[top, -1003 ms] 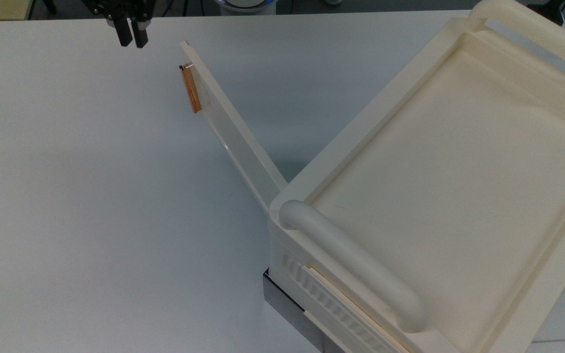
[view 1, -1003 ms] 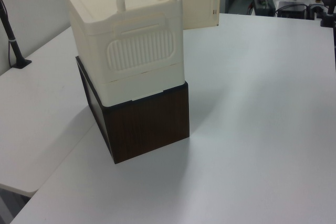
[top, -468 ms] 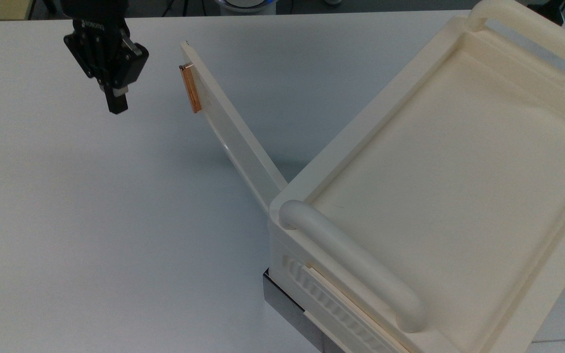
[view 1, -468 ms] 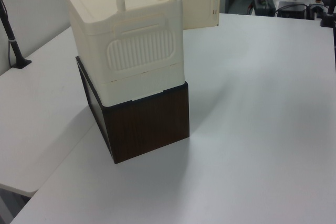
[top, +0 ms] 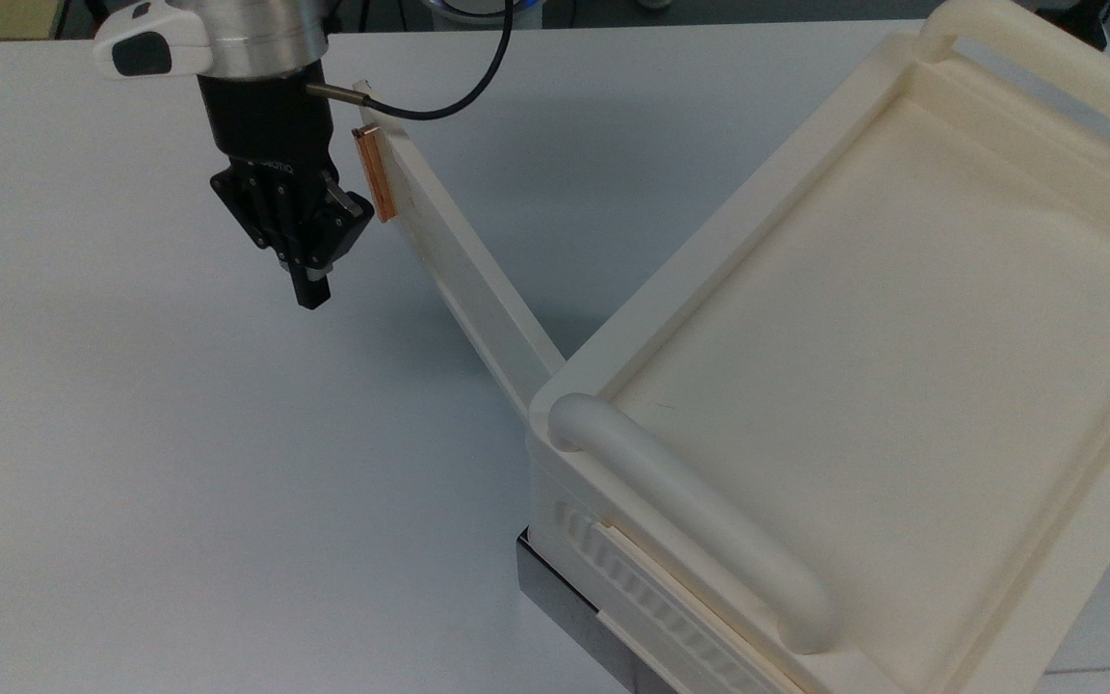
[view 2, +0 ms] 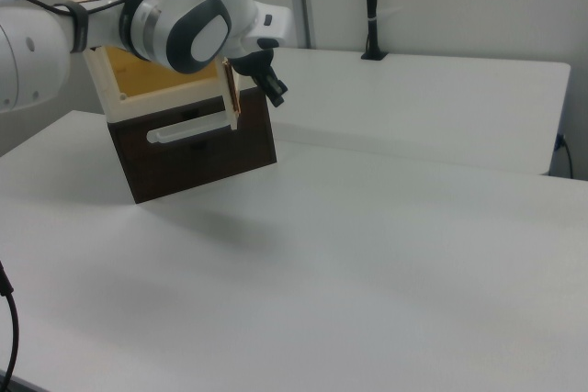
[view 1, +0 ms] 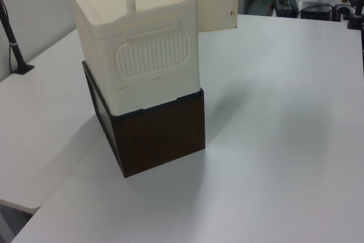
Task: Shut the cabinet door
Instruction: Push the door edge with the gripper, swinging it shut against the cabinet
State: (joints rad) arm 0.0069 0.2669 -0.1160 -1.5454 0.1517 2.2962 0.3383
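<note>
1. Since the earlier frame: my end effector (top: pixel 312 292) has travelled down and toward the top view's right. It now hangs just beside the door's (top: pixel 463 280) free end, on the outer side where the copper handle plate (top: pixel 374 174) sits. The door itself has not shifted.

2. End effector, state: fingers together or nearly so, holding nothing. In the right view it (view 2: pixel 277 92) sits close by the door's (view 2: pixel 228 94) outer edge; whether it touches the door I cannot tell.

3. Door, location: swung wide open, standing out from the cabinet (top: pixel 902 318) at a wide angle, hinged at the corner by the near bar handle (top: pixel 700 525) in the top view. In the left view the door (view 1: pixel 215 5) projects behind the cabinet (view 1: pixel 136 44), to the left view's right.

4. Cabinet, location: on a dark base (view 1: pixel 156 135), on the white table (top: pixel 179 434).

5. Task standing: not yet closed; the approach looks finished and the push not begun.

6. Meaning of the change: I judge myself placed to press the outer face near the plate and sweep the door toward the cabinet front.

7. Risk, judged: the fingertips could slide off the thin panel's end.
</note>
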